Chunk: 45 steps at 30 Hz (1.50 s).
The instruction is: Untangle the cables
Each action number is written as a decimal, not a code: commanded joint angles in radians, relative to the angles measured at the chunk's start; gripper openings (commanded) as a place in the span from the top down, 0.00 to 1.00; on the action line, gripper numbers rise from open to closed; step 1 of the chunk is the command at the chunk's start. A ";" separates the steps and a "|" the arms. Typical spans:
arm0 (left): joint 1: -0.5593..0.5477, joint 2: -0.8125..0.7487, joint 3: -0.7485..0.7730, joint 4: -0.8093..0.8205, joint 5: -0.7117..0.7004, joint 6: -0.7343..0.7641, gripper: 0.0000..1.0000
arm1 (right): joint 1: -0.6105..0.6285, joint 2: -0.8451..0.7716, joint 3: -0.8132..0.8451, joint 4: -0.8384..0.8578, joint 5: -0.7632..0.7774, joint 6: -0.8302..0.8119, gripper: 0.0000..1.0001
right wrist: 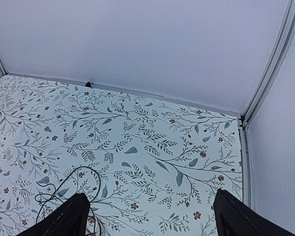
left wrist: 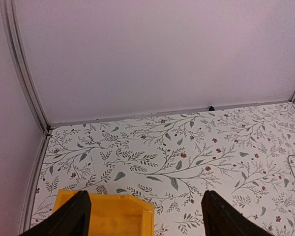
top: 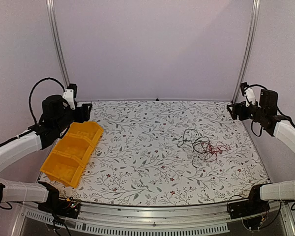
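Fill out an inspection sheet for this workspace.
Surface: floral-patterned table, flat.
Job's things: cables, black and red, tangled in one heap right of centre, nothing touching them.
Clutter: yellow bin, compartmented, at the left edge.
Grippers: left gripper open by the bin's far end; right gripper open, raised at far right; both empty.
Cables: black arm lead loops over the left arm.
Surroundings: plain walls, metal frame posts.

The right gripper (right wrist: 150,194) hangs with jaws wide apart over the floral table (right wrist: 162,132); the cables (right wrist: 69,187), thin black loops, lie just ahead of one fingertip (right wrist: 76,206).
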 commanded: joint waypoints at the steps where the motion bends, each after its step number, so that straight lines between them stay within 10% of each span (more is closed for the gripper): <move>1: -0.009 0.042 -0.018 0.108 0.142 0.036 0.20 | -0.019 -0.038 -0.050 0.015 -0.012 -0.014 0.06; 11: -0.310 0.249 0.094 0.057 0.214 0.100 0.34 | -0.039 0.003 -0.040 -0.172 -0.210 -0.288 0.05; 21: -0.632 0.651 0.419 -0.011 0.256 -0.107 0.36 | 0.017 0.182 0.044 -0.347 -0.299 -0.424 0.36; 45: -0.548 1.298 1.097 -0.285 0.349 -0.671 0.54 | 0.153 0.347 0.180 -0.408 -0.397 -0.440 0.46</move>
